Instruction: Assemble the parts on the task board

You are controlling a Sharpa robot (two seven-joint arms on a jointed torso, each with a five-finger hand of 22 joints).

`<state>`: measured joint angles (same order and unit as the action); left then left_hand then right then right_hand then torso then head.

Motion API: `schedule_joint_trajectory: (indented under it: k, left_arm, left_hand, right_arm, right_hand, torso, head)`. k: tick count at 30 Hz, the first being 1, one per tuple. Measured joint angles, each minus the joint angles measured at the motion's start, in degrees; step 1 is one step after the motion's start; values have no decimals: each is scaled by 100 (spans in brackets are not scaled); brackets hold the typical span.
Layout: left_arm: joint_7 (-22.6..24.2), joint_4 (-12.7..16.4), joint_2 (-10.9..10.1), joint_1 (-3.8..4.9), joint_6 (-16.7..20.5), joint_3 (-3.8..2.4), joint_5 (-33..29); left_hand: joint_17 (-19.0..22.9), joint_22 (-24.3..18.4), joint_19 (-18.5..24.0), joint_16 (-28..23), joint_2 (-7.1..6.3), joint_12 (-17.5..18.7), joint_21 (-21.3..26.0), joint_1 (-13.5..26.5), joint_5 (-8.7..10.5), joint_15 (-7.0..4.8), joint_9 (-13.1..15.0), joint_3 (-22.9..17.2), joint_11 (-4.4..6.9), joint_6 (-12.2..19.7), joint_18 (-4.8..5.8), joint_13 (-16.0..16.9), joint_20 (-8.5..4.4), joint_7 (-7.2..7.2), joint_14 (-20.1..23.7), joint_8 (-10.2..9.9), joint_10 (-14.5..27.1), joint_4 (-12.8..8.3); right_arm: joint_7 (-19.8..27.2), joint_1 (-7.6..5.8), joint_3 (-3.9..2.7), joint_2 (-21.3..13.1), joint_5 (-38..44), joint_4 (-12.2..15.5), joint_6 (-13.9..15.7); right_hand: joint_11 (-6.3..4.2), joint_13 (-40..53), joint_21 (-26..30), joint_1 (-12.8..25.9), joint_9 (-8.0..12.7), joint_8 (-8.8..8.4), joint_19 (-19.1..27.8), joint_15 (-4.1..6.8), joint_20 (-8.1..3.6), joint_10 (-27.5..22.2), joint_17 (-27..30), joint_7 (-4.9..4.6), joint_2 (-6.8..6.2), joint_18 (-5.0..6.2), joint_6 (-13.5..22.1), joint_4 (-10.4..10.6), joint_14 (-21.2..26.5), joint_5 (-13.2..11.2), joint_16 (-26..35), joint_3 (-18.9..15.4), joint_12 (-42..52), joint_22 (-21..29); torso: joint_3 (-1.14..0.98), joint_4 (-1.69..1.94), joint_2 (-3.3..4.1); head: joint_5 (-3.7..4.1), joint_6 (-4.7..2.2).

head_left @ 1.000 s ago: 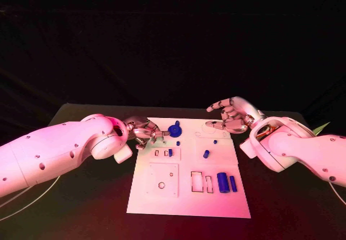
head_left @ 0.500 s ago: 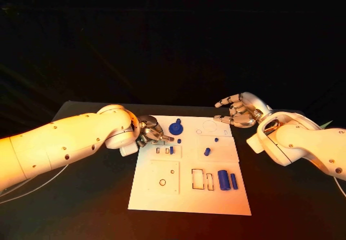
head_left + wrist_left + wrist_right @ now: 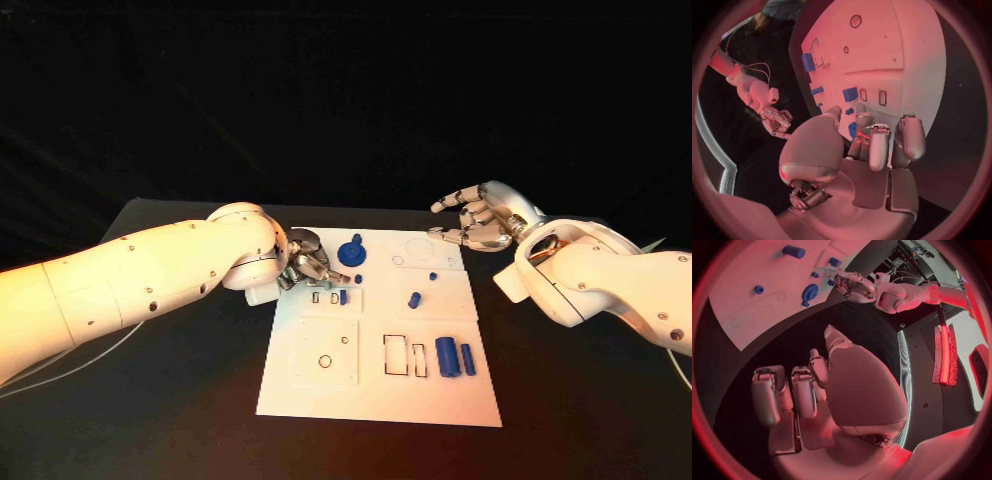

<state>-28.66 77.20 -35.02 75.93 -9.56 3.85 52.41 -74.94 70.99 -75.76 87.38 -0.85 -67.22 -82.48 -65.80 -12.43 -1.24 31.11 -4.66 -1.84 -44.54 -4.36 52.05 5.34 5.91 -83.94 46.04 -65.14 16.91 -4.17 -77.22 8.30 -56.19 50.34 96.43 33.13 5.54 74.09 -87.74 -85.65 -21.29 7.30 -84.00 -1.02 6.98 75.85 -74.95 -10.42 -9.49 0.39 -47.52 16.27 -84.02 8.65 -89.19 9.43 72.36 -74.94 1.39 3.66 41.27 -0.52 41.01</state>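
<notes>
I'm seeing my left silver hand (image 3: pixel 307 267) curling its fingers at the white rectangular task board's (image 3: pixel 379 400) far left edge; whether it's gripping anything, I cannot tell. My right silver hand (image 3: pixel 480 222) is hovering spread, holding nothing

The flat black tabletop (image 3: pixel 173 400) stands before a fully dark backdrop (image 3: pixel 346 100) (no wall or window can be made out). In the right wrist view, a long glowing red light panel (image 3: pixel 944 355) hangs upright at the side.
</notes>
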Motion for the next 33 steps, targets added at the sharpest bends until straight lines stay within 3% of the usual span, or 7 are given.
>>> schedule_joint_trajectory:
  k: [33]
  left_arm:
    - [-77,-82,204,2,-200,58,81]
  left_hand:
    - [2,21,-20,0,0,0,-22,0,0,1,58,15,-1,-20,-1,-43,-21,-20,1,0,1,-16]
  right_arm:
    - [6,-2,0,35,14,-40,-34]
  right_hand:
    - [0,13,-22,-1,0,0,0,0,0,0,2,19,-1,0,-19,0,0,21,0,0,29,2]
  torso:
    - [5,3,4]
  head:
    - [26,54]
